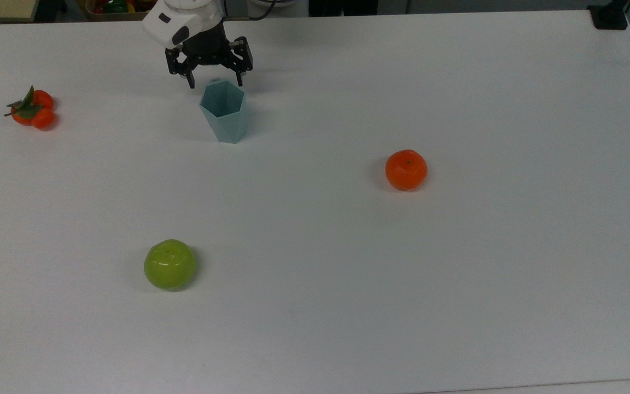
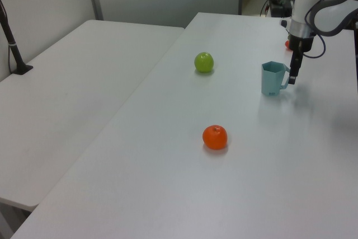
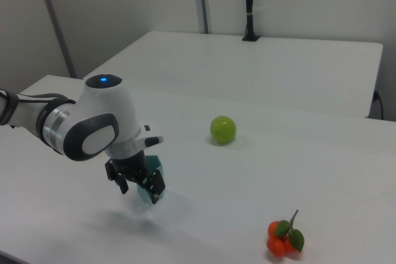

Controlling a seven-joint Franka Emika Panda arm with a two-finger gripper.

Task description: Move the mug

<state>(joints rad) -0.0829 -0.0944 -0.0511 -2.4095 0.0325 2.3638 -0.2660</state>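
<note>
Top view: the pale teal-blue faceted mug [image 1: 224, 117] with a hexagonal rim stands upright on the white table [image 1: 457, 273], near the far edge at the top view's upper left, its open mouth facing up. The black two-finger gripper [image 1: 214, 82] of the white robot arm [image 1: 184, 22] sits just behind the mug, its fingers spread apart and straddling the spot where the small ring handle sticks out, gripping nothing. From the left view the mug [image 2: 272, 78] stands level on its narrow base, handle turned toward the gripper [image 2: 292, 78], whose fingers hang just beside the handle with their tips low above the tabletop. From the right view the gripper [image 3: 141, 191] stands in front of the mug [image 3: 151, 168] and hides most of it. A round orange fruit [image 1: 406, 169] lies well apart from the mug toward the top view's right, a glossy green apple [image 1: 170, 264] lies well apart toward the near edge, and a small cluster of red-orange fruits with green leaves [image 1: 31, 108] rests near the top view's left edge. Between the mug and these three things the tabletop is bare, with the widest open stretch running across the top view's right half and along the near edge.
</note>
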